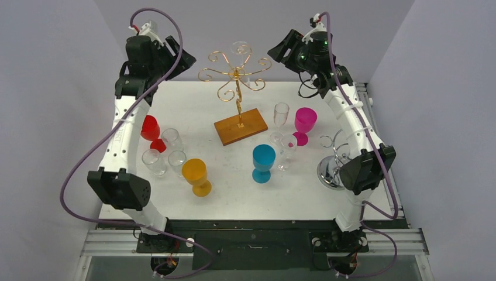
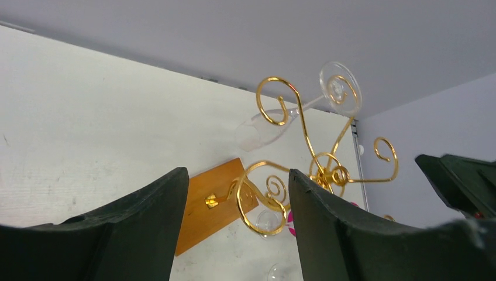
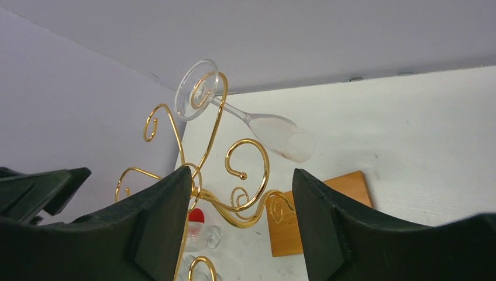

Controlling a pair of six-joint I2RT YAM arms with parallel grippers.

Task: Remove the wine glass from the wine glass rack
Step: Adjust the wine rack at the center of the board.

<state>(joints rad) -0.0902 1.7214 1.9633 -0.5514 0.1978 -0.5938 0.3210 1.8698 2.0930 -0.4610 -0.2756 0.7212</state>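
The gold wire wine glass rack point(image 1: 237, 76) stands on its brown wooden base point(image 1: 240, 126) at the back middle of the table. A clear wine glass point(image 1: 240, 49) hangs upside down from a rear spiral arm. In the left wrist view the glass point(image 2: 266, 127) hangs tilted above the rack's hub point(image 2: 327, 172). In the right wrist view its foot point(image 3: 199, 91) sits in a curl. My left gripper point(image 1: 180, 57) is open and empty, left of the rack. My right gripper point(image 1: 282, 50) is open and empty, right of it. Neither touches the glass.
On the table stand a red glass point(image 1: 150, 127), an orange goblet point(image 1: 195, 174), a blue goblet point(image 1: 264, 159), a magenta goblet point(image 1: 305, 121) and several clear glasses point(image 1: 166, 153). A chrome wire stand point(image 1: 332, 170) sits at the right edge, behind my right arm's elbow.
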